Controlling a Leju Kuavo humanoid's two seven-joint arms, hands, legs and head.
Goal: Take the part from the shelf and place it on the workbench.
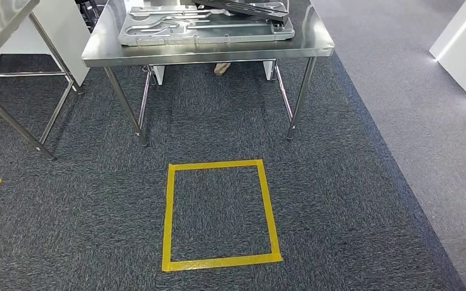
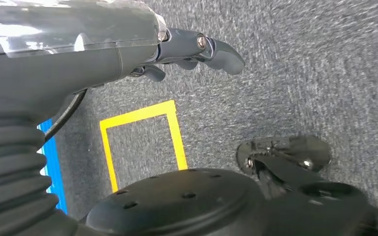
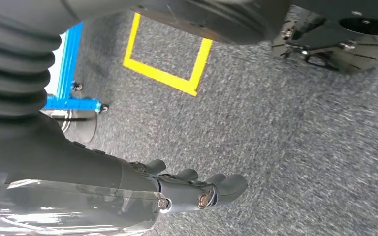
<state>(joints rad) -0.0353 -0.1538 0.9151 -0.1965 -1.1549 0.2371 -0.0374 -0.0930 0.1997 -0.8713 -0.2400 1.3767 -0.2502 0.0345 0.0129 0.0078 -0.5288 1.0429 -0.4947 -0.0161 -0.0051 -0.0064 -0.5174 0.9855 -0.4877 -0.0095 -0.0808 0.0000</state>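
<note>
1. While both arms hang at the robot's sides, the left hand (image 2: 197,51) holds nothing, its fingers slightly curled and apart above the carpet (image 2: 300,73).
2. Likewise the right hand (image 3: 197,189) is empty, fingers loosely spread over the same grey carpet.
3. From the head view, a steel workbench (image 1: 97,51) stands at twelve o'clock, beyond a yellow tape square (image 1: 218,212) on the floor straight ahead.
4. On that bench lies a flat moulded tool case (image 1: 176,30), and a dark frame-like piece (image 1: 249,7) rests tilted across its far corner at one o'clock.
5. Whether either is the part to be moved I cannot tell; no shelf is visible, so the pick-up appears not yet begun.
6. A second steel table (image 1: 0,18) sits at ten o'clock.
7. Judging by the case, such a part is likely stiff moulded plastic, fairly heavy, broad and smooth, so prone to slipping.
8. Its edges look thin and possibly sharp; taking hold with both hands on opposite long edges, near the ribbed sections, seems safest.
</note>
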